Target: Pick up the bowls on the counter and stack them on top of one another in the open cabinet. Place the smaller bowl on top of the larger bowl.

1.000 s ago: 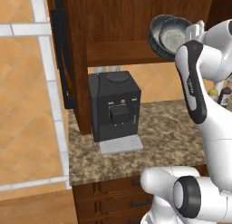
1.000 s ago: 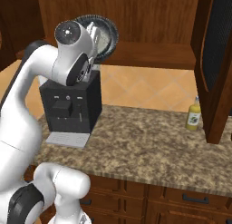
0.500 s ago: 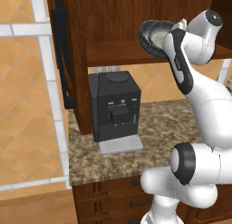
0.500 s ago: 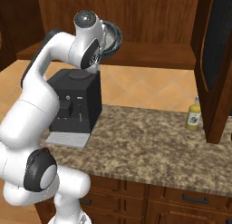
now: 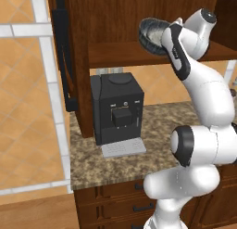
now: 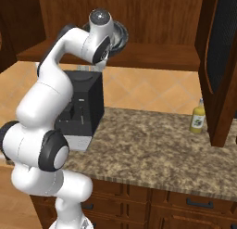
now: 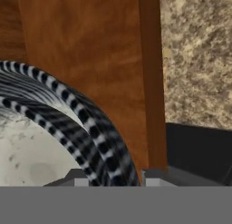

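Tool (image 5: 163, 38) is up in the upper right of the left base frame, at the level of the open cabinet's (image 5: 106, 19) wooden shelf (image 5: 115, 55), and we see it holding two nested bowls by the rims. In the hand view the fingers sit at the bottom edge with both rims passing between them, jaws partly closed on it. We take this to be the smaller bowl (image 7: 27, 141) nested in the larger, since its inside is pale and speckled while its outside shows dark, finely lined bands. In the left base view that stack is tilted almost onto its edge, just above the front edge of the shelf; in the right base view it peeks out, dark and round, behind the wrist (image 6: 118, 35) in the upper middle. We cannot tell whether it touches the shelf.

Below the shelf, a black coffee machine (image 5: 118, 112) stands on the desk (image 6: 152, 144), at centre in the left base view. A yellow bottle (image 6: 198, 117) stands on the desk at the right of the right base frame, just beside the cabinet door (image 6: 222, 61). Dark wooden drawers (image 6: 185, 205) with black handles run beneath the desk.
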